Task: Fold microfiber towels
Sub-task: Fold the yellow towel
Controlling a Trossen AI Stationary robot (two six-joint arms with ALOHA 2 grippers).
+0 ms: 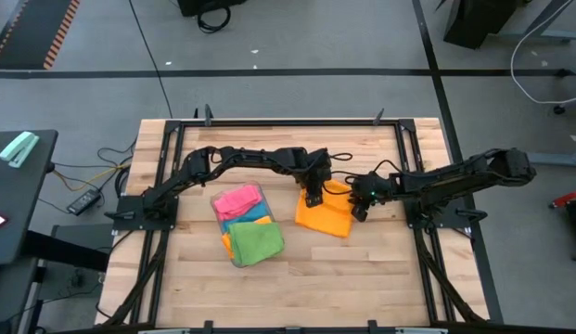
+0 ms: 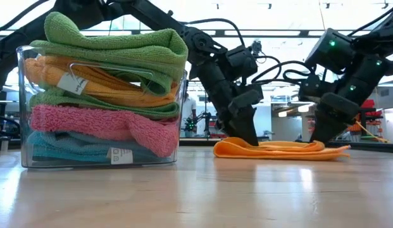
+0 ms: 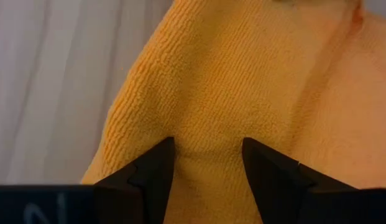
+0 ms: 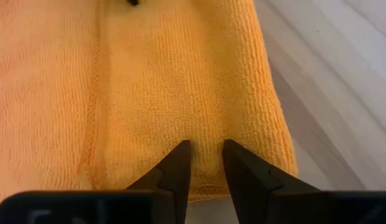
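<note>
Orange microfiber towel (image 1: 325,219) lies flat on the wooden table (image 1: 380,278), just right of centre, folded into a rough rectangle w/ its long axis running from the table's far edge toward the near-right. Both my grippers are down on its far end: my left gripper (image 1: 313,198) on the far-left corner, my right gripper (image 1: 360,210) on the far-right edge. Towel's bulk therefore lies toward the near side from both of them, so I judge the coming fold has to go that way, far edge carried over toward the near edge.

Left fingers (image 3: 156,174) are spread, w/ a ridge of orange pile showing between them; touching the cloth, not yet pinched. Right fingers (image 4: 180,168) stand close together w/ a thin strip of the towel's hem in the gap; looks like a pinch forming, but I can't tell if it's firm.

Neither arm is clearly nearer; each has its own corner.

Clear plastic tray (image 2: 25,114) sits left of centre, well apart from the orange towel, stacked w/ folded green, orange, pink and blue towels (image 2: 114,82).
</note>
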